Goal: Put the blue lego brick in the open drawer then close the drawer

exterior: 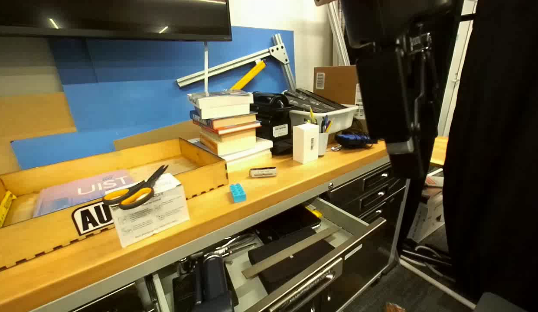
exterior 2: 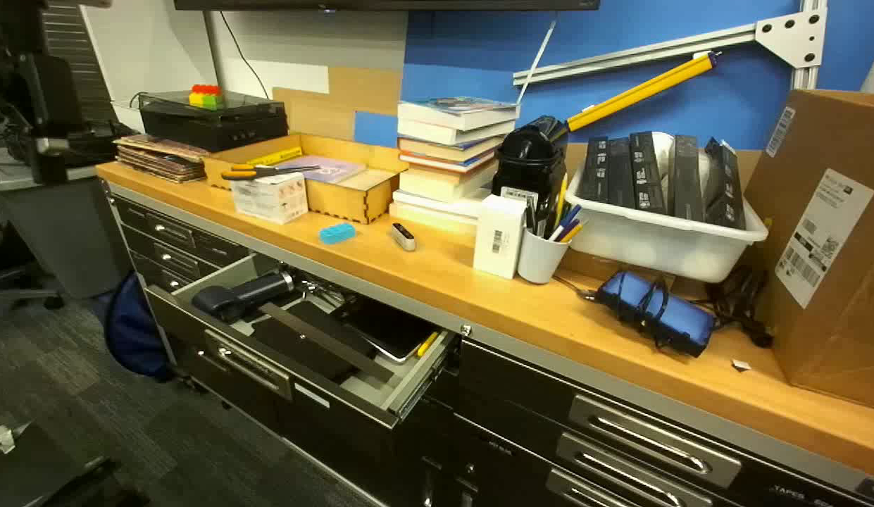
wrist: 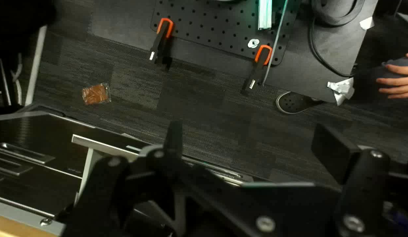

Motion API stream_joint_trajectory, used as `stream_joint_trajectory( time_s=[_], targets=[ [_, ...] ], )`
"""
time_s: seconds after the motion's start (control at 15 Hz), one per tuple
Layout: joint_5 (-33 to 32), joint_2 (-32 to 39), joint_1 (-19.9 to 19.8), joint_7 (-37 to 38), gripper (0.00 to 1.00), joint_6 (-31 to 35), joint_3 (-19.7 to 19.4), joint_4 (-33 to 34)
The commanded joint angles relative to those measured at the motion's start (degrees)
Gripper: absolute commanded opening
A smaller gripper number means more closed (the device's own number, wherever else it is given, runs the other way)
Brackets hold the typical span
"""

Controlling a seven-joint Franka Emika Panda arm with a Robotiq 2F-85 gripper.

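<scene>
Sitting on the table (exterior 2: 437, 273), the blue brick (exterior 2: 336, 233) is well apart from the end effector (wrist: 247, 138), its fingers (wrist: 334, 152) spread pretty wide.

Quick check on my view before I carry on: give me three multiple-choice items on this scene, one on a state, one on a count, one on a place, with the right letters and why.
1. The drawer meant for the blue lego brick is:
A) pulled open
B) fully shut
C) taken out of the cabinet

2. How many orange-tipped clamps show in the wrist view?
A) one
B) four
C) two

3. The brick is:
A) inside the drawer
B) on the worktop
C) on the book stack

1: A, since its contents show in both exterior views.
2: C, since exactly two orange tips show, set apart from each other.
3: B, since both exterior views show it resting on the wooden surface.
</scene>
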Motion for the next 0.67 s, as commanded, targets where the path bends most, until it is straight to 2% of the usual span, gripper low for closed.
stream_joint_trajectory(
  time_s=[0.0,0.27,0.4,0.6],
  targets=[
    [-0.26,0.16,0.74,0.38,1.0,-0.05,-0.54,0.33],
    [-1.43,1.67,0.1,1.54,1.0,0.48,0.28,1.9],
    [-2.57,9.07,-1.85,5.3,1.0,3.84,1.21,6.88],
    [-3.71,18.33,-3.05,10.83,1.0,12.53,1.63,12.31]
  ],
)
